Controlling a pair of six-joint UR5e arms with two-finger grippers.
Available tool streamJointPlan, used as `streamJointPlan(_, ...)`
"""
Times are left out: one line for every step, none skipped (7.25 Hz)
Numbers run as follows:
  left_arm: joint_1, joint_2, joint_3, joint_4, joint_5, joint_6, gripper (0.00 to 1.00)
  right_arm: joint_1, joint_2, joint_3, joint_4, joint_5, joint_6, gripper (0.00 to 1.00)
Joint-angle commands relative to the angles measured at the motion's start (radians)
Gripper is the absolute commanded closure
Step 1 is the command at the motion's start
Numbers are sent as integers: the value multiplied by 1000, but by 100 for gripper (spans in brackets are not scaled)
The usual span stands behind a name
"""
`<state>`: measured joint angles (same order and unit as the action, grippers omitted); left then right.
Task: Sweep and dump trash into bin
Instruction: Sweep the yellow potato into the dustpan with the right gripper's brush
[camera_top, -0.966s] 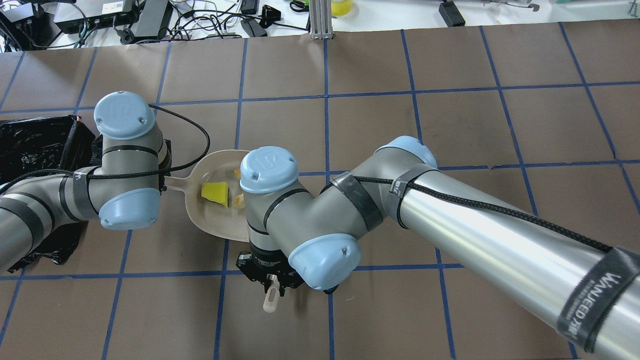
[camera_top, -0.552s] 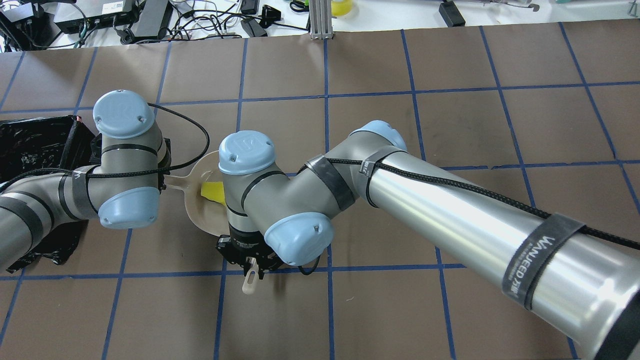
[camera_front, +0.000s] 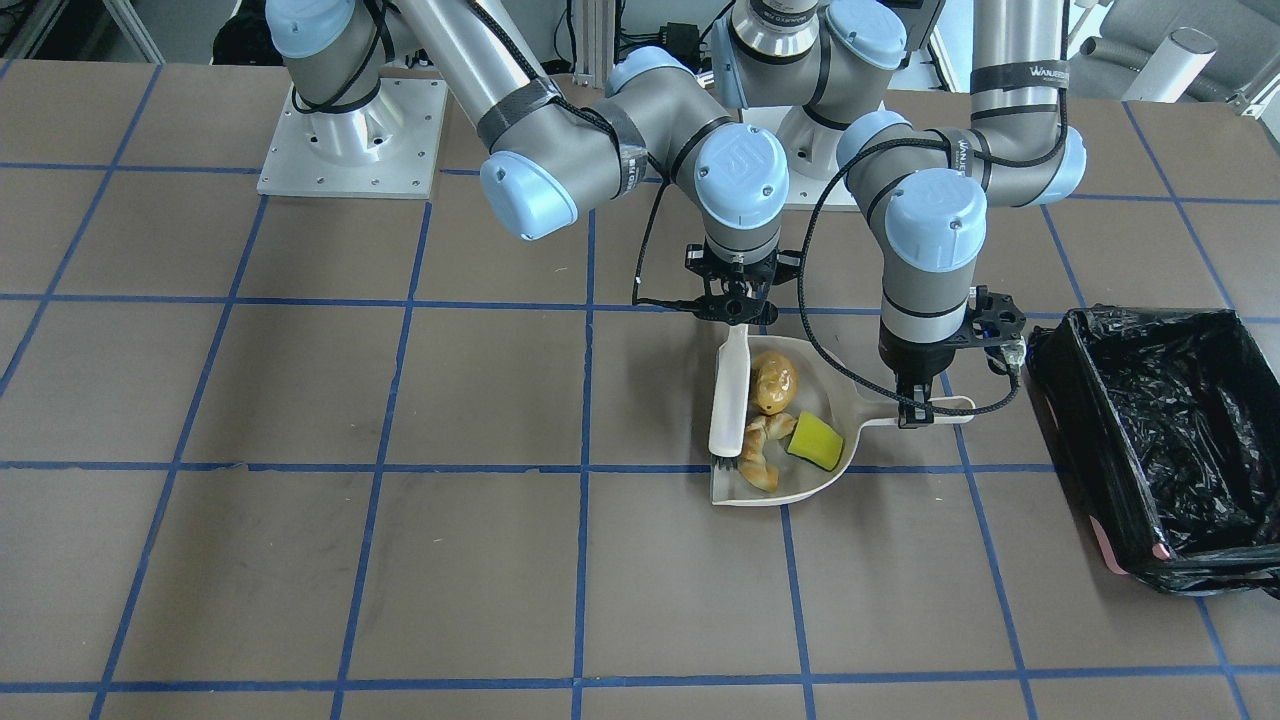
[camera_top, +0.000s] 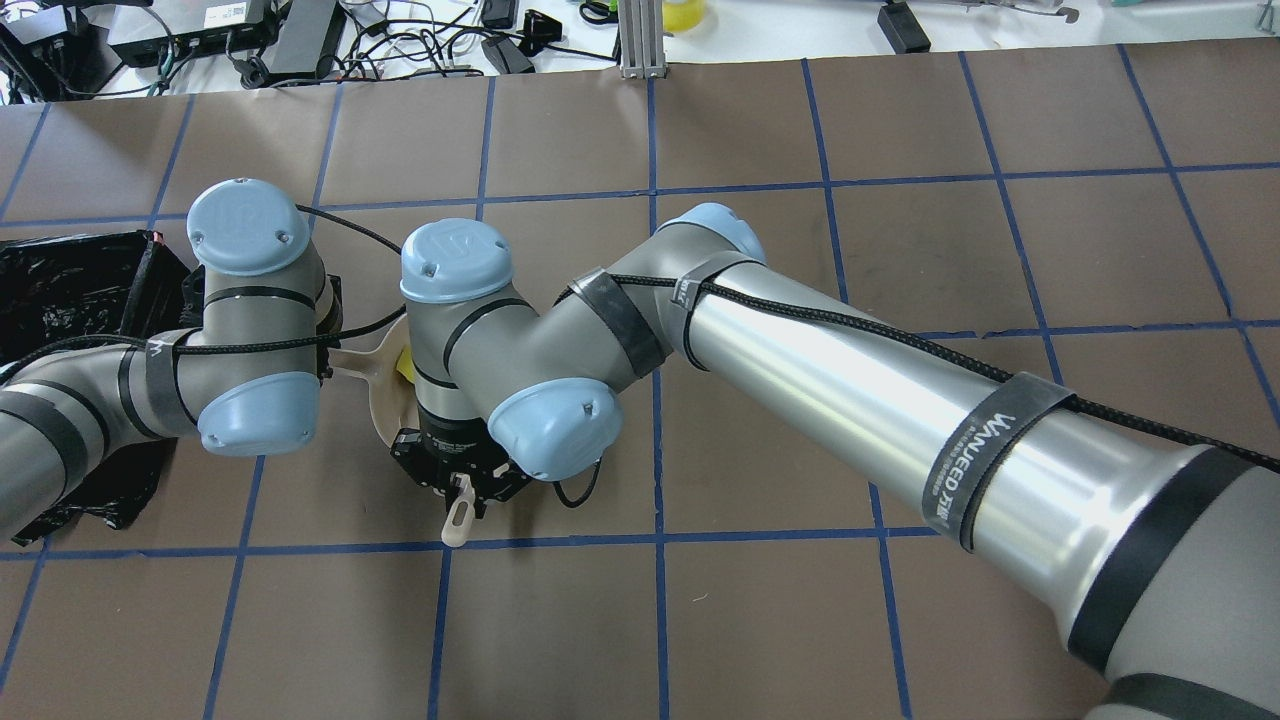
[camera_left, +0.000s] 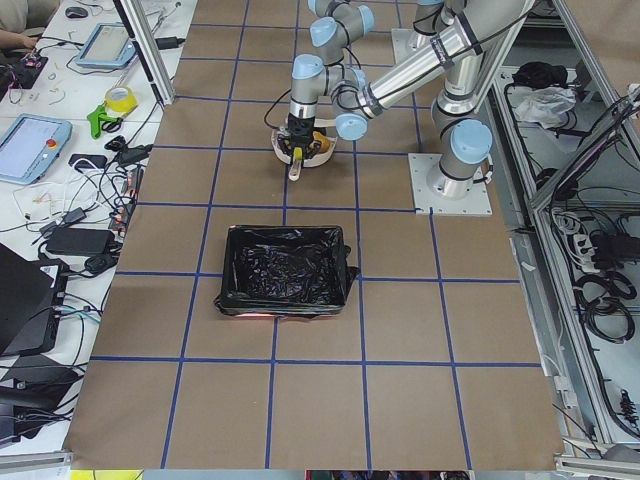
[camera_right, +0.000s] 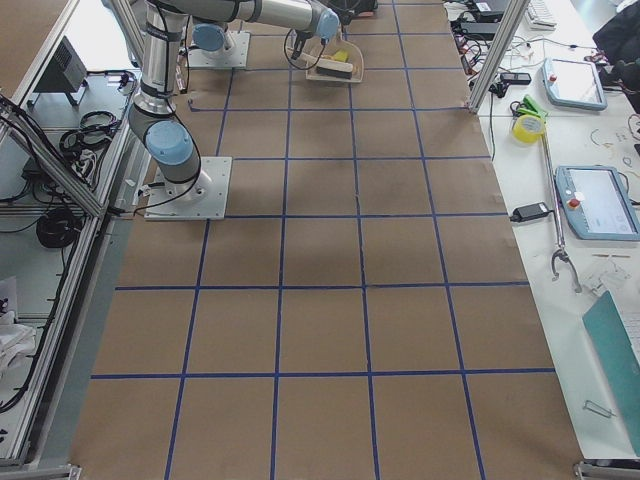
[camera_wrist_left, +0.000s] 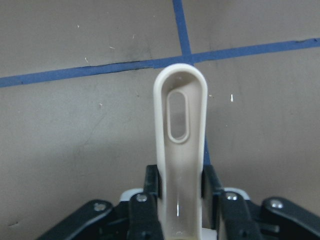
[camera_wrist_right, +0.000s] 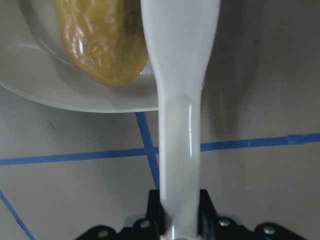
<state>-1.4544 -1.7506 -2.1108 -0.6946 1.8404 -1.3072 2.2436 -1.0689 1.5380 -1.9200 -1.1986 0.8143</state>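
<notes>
Tabletop (camera_front: 300, 560), brown paper ruled into squares by blue tape, lies partly hidden from overhead under the right arm (camera_top: 850, 380), which covers nearly all of the dustpan (camera_front: 835, 395) there and leaves only a yellow sliver of the sponge (camera_front: 816, 441) showing. The bin (camera_front: 1075, 430), lined in crinkled black plastic with a pink corner, stands on the robot's left. Its outer side is cut off by the frame edge in the front and overhead views. A narrow strip of bare paper separates it from the tip of the dustpan's handle, and wide open squares lie on the pan's other side. The pan rests flat, its straight mouth blocked by the brush (camera_front: 730, 395) lying along it. The left gripper (camera_front: 912, 408) is clenched on the pan's handle, the right gripper (camera_front: 735, 315) on the brush's handle. Inside the pan sit the glossy lump (camera_front: 773, 382), the croissant (camera_front: 757, 450) beside the bristles, and the sponge toward the handle. Cables (camera_top: 400, 45) crowd the white bench beyond the table's far edge.
</notes>
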Motion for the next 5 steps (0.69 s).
streamJointPlan(0,-3,0,3,-1,-1,100,-4,0,-15,18,-31,-12,91)
streamJointPlan(0,-6,0,3,-1,-1,100,-19,-20,-12,27,-41,-27,91)
streamJointPlan(0,-6,0,3,-3,0,100,-22,-52,-6,77,-53,-79,91)
streamJointPlan(0,-6,0,3,-4,-1,100,-33,-62,-6,111,-85,-98,91)
streamJointPlan(0,-6,0,3,-4,-1,100,-48,-75,-7,116,-93,-104,91)
